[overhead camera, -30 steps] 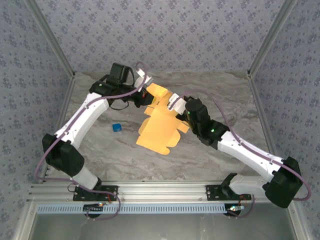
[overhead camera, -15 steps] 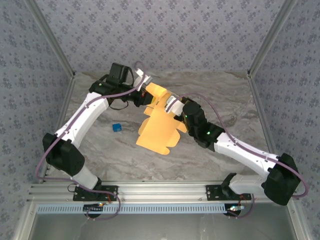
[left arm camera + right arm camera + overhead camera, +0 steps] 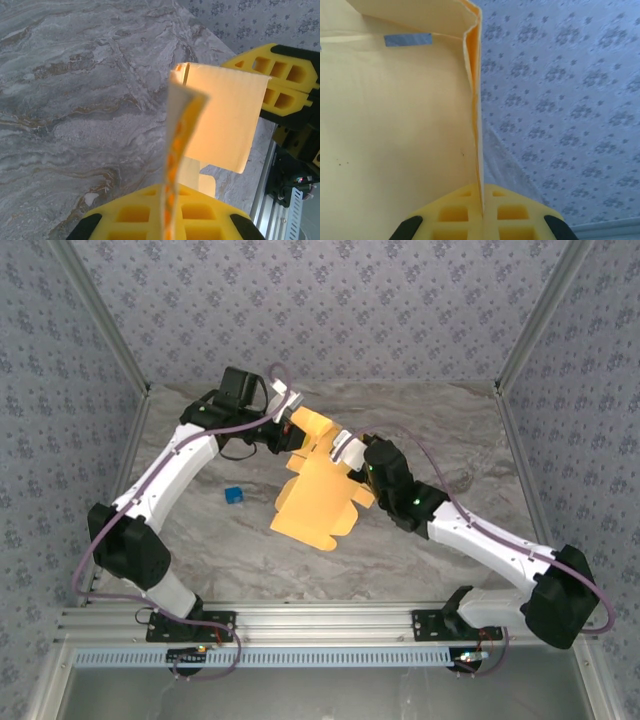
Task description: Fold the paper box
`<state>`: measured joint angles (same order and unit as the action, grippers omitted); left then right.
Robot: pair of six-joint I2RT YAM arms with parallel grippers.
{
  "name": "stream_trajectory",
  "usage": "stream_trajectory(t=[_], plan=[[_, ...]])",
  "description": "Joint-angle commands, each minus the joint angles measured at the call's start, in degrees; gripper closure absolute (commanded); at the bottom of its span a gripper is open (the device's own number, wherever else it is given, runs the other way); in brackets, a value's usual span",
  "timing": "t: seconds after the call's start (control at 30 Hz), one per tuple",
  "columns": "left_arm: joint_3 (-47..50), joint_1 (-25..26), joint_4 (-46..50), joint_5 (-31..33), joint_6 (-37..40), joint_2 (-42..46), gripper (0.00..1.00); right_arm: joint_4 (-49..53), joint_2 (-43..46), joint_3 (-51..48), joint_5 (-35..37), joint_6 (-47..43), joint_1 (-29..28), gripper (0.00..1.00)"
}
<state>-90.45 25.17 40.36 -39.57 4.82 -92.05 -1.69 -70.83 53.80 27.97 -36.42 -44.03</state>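
The paper box [image 3: 315, 498] is a flat orange-yellow die-cut sheet, held tilted above the middle of the table with its lower edge near the surface. My left gripper [image 3: 290, 426] is shut on its far upper flap; in the left wrist view the sheet's edge [image 3: 175, 150] runs up from between the yellow fingers [image 3: 135, 215]. My right gripper [image 3: 346, 448] is shut on the sheet's right upper edge. In the right wrist view the paper box [image 3: 395, 130] spreads to the left, its edge pinched between the fingers [image 3: 512, 212].
A small blue cube [image 3: 234, 495] lies on the marble table [image 3: 440, 430] left of the sheet. Patterned walls [image 3: 330, 310] close the back and sides. A metal rail [image 3: 320, 625] runs along the near edge. A slot is cut through the sheet.
The right arm has barely moved. The left arm and the sheet have hardly moved.
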Motion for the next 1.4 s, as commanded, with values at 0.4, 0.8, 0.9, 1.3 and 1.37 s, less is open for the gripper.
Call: stream_trajectory(t=[0.4, 0.8, 0.9, 1.3, 1.37], plan=[[2.5, -2.9, -4.9, 3.2, -2.1, 2.0, 0.82, 29.2, -1.4, 10.4, -27.3, 16.7, 12.2, 1.0], [13.5, -4.7, -16.5, 8.0, -6.7, 9.3, 0.52, 33.2, -4.5, 13.9, -31.4, 17.5, 13.8, 1.0], [18.8, -4.7, -21.7, 8.4, -8.0, 12.4, 0.5, 33.9, -5.1, 15.7, -31.8, 17.4, 14.0, 1.0], [39.9, -3.8, -41.5, 10.0, -7.9, 18.6, 0.37, 38.2, -5.7, 18.5, -41.5, 16.5, 17.7, 1.0], [40.9, -3.8, -42.8, 9.5, -7.1, 17.6, 0.36, 38.4, -5.8, 18.7, -42.2, 16.4, 17.9, 1.0]])
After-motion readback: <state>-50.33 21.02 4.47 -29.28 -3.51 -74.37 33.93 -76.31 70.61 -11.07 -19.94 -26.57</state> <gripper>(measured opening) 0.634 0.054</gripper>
